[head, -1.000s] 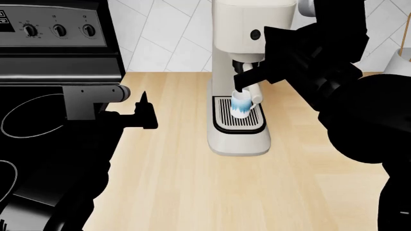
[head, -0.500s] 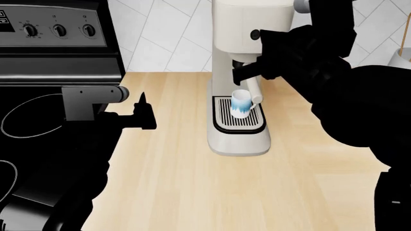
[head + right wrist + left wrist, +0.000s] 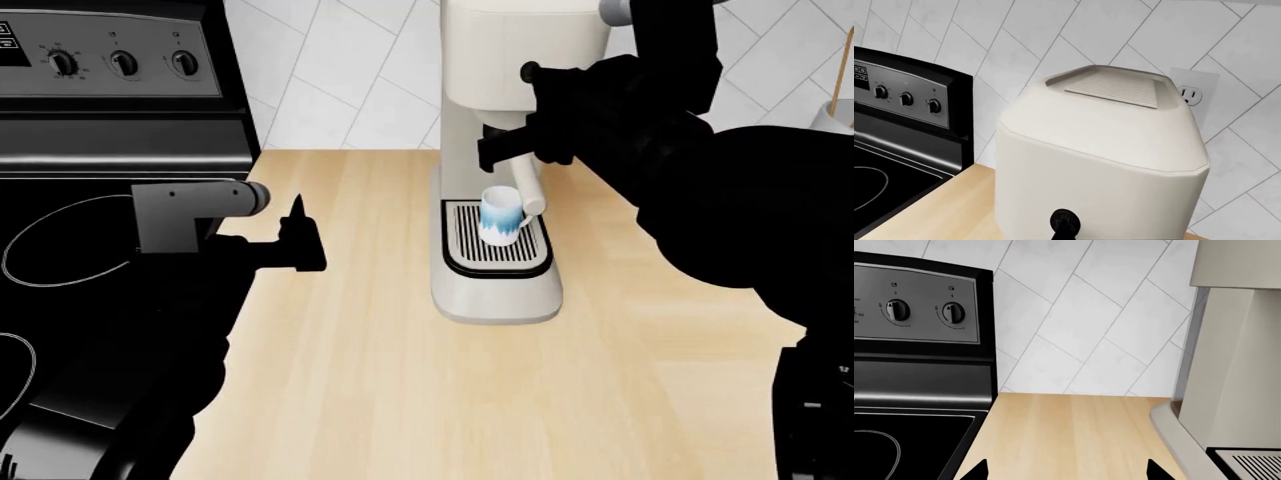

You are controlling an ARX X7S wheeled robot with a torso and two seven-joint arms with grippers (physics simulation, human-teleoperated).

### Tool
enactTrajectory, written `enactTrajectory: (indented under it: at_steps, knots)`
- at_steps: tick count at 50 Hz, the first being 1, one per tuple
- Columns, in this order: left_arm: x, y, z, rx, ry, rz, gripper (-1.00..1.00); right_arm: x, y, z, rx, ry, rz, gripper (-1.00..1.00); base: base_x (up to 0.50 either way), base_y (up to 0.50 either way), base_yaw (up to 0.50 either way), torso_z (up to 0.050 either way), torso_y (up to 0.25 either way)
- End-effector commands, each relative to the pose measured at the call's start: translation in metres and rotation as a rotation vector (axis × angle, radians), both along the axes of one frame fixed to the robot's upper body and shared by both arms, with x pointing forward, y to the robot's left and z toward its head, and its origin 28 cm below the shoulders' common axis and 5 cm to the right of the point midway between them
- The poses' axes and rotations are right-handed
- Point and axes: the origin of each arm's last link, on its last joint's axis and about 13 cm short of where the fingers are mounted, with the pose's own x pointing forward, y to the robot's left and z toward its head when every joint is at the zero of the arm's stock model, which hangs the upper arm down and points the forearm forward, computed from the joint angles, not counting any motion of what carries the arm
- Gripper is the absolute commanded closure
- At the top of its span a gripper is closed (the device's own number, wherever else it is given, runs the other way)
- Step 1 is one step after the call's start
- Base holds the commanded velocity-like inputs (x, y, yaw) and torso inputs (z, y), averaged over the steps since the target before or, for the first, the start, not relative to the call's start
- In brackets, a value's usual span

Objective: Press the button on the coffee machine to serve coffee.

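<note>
Nearest me, the left end effector (image 3: 296, 235) hangs over the pale wooden surface (image 3: 360, 380) beside the stove (image 3: 80, 250), its tips set wide and empty. Further back the coffee machine (image 3: 501, 150) stands against the tiled wall, a blue-and-white cup (image 3: 499, 216) on its drip tray (image 3: 497, 262). The right end effector (image 3: 1063, 231) is at the round black button (image 3: 1065, 219); its opening I cannot tell. An off-centre push could skid off the button or shove the machine and tip the cup.

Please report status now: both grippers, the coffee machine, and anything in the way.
Right gripper at coffee machine front, near button; jaws unclear. Left gripper open, idle over counter. Cup on drip tray. No obstruction seen.
</note>
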Motion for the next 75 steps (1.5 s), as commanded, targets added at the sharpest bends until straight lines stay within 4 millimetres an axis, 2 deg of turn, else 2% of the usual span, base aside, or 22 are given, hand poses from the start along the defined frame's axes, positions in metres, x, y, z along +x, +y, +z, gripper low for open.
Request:
enactTrajectory:
  at_steps: [1,25,44,67,75]
  knots:
    - [0.001,0.000,-0.002,0.000,0.004,0.000,-1.00,0.005,-0.001,-0.003,0.005,0.016,-0.003,1.00,0.00,0.00,0.00,0.000,0.000]
    - [0.001,0.001,-0.003,0.001,0.006,0.001,-1.00,0.014,-0.002,-0.012,0.017,0.031,-0.001,1.00,0.00,0.00,0.00,0.000,0.000]
    - [0.001,-0.001,-0.002,0.003,0.005,-0.003,-1.00,0.003,-0.002,-0.012,0.015,0.026,0.016,1.00,0.00,0.00,0.00,0.000,0.000]
    - [0.001,-0.001,-0.002,0.006,0.007,-0.001,-1.00,-0.040,-0.016,-0.010,0.028,-0.035,-0.023,1.00,0.00,0.00,0.00,0.000,0.000]
    - [0.001,0.000,-0.003,0.006,0.008,0.000,-1.00,-0.051,-0.026,-0.016,0.045,-0.053,-0.076,1.00,0.00,0.00,0.00,0.000,0.000]
